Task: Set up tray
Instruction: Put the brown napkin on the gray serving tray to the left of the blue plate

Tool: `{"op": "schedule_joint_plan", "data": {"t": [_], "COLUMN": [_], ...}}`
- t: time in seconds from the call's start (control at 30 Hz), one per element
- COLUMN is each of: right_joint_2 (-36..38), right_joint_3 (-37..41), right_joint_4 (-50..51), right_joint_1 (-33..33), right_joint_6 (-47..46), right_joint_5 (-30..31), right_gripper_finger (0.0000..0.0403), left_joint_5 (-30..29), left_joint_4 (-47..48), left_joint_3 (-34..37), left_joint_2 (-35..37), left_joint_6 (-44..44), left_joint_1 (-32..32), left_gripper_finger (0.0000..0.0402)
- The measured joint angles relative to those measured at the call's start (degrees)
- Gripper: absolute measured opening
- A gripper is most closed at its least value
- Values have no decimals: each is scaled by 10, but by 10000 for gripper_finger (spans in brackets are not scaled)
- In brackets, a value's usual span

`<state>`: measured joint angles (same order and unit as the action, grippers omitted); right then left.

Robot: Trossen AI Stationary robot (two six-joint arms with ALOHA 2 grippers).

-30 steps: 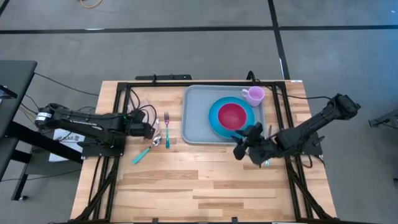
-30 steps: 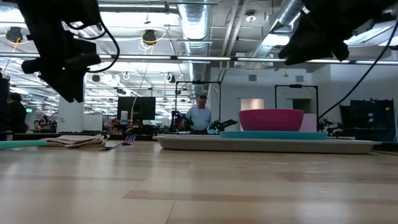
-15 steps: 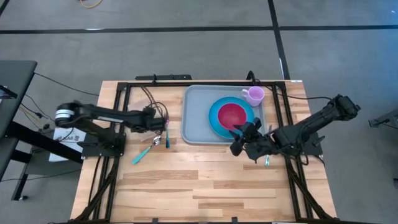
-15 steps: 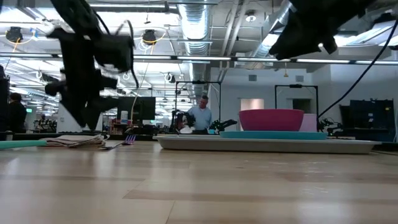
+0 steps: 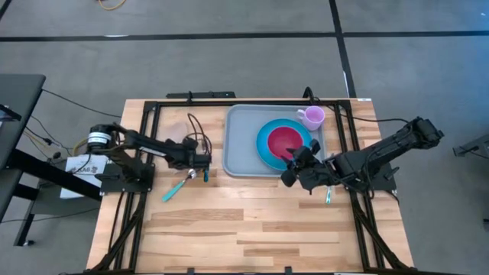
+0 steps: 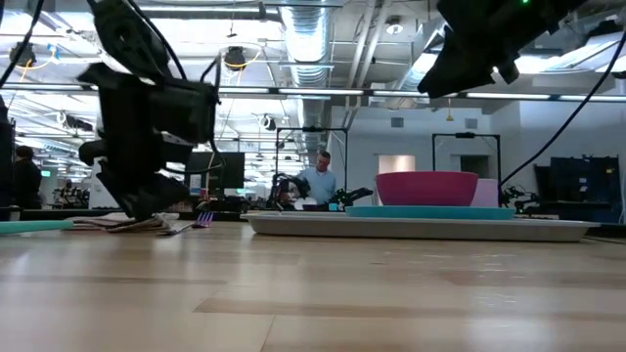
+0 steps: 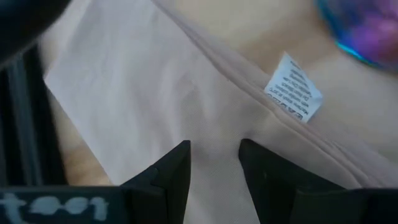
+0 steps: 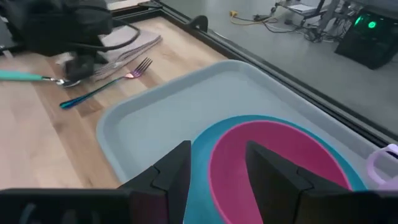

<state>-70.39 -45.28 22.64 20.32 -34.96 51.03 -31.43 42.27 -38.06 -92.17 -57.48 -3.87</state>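
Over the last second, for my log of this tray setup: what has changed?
The left tool has swung toward the tray and dropped low over the folded napkin, open. The right tool has crept toward the bowl, gripping nothing. Tray, plate, bowl, mug, fork and spoon stayed put.

The wooden desk (image 6: 313,293) fills the foreground. The tray (image 6: 421,227) lies flat on the desk and carries a blue plate (image 6: 430,210) with a magenta bowl (image 6: 426,188) on it. The left tool (image 6: 147,127) hangs just above a folded cloth (image 6: 117,222), beside a fork (image 6: 191,224) and a teal handle (image 6: 34,226). The right tool (image 6: 479,44) hangs high above the tray. A person (image 6: 315,183) stands in the room behind the desk.
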Motion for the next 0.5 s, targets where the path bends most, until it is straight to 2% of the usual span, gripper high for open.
{"op": "schedule_joint_plan", "data": {"t": [0.2,0.37,0.5], "right_joint_2": [0,0,0], "right_joint_3": [0,0,0], "right_joint_4": [0,0,-4], "right_joint_1": [-2,-2,-2], "right_joint_6": [1,1,1], "right_joint_5": [-1,-1,-1], "right_gripper_finger": [148,146,144], "left_joint_5": [37,8,33], "left_joint_4": [26,38,66], "left_joint_3": [0,-6,-34], "left_joint_2": [13,10,10], "left_joint_6": [8,-41,-61], "left_joint_1": [70,119,148], "left_gripper_finger": [137,137,131]}}
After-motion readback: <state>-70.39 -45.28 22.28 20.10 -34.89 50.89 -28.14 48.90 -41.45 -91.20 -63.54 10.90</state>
